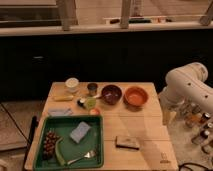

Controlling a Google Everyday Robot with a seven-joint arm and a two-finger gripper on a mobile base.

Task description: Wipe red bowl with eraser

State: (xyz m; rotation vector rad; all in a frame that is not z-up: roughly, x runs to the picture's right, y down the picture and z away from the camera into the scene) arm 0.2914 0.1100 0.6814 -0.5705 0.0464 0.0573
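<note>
Red bowl [136,96] sitting at far right part of surface [150,132], just beside dark bowl [111,93] on its left. Eraser [127,142] lying near front edge, right of green tray [60,127], well apart from red bowl. Claw [168,116] hanging at surface's right edge below white arm [187,85], near red bowl, not touching it. Claw released or clenched: cannot tell.

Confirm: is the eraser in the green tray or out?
Out: the eraser lies on the table, right of the green tray. The gripper hangs beside the table's right edge, away from it.
</note>
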